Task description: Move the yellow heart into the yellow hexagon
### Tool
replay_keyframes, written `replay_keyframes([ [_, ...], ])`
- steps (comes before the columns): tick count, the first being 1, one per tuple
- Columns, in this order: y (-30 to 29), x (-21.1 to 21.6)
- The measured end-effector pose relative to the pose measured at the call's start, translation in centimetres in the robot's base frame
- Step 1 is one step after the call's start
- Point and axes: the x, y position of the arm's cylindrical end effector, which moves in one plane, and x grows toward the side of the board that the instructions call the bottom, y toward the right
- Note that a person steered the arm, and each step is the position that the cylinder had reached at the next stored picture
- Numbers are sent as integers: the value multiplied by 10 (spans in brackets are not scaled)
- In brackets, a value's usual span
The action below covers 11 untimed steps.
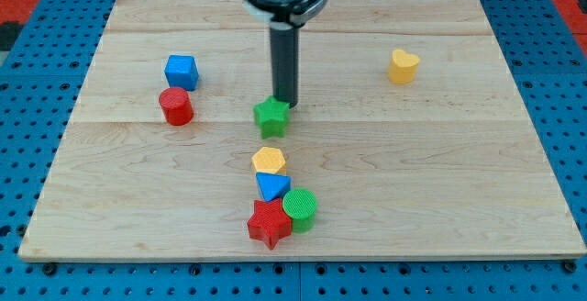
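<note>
1. We work over a pale wooden counter (440, 182) that sits on a blue perforated base (559, 26).
2. Our arm carries no pincer, so no spread or pressed state can be reported; it ends in a straight dark rod (284, 58) that descends from the view's top centre.
3. Our tip (287, 105) stands at the upper right edge of the green star (271, 117), touching it or just beside it; which of the two cannot be told.
4. The yellow heart (403, 66) lies in the upper right part of the counter, well apart from our tip and from every other block.
5. The yellow hexagon (269, 161) lies near the counter's centre, below the green star, with a gap between them.
6. The yellow hexagon heads a tight cluster: the blue triangle (271, 187) is directly below it and appears to touch it.
7. Below the blue triangle, the red star (269, 223) and the green cylinder (300, 208) sit side by side, the cylinder on the view's right, both pressed against their neighbours.
8. On the view's left, the blue cube (181, 71) stands just above the red cylinder (175, 105); the two are close together, and well apart from the centre cluster.
9. The yellow heart and the yellow hexagon are well apart, with our rod and the green star standing roughly between them, nearer the hexagon.
</note>
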Motion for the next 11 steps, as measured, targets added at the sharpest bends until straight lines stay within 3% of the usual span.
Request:
replay_keyframes([
  [1, -17, 26],
  [2, -18, 26],
  [3, 35, 1],
  [4, 156, -11],
  [5, 249, -64],
  [6, 260, -99],
  [8, 72, -38],
  [9, 13, -7],
  [11, 66, -8],
])
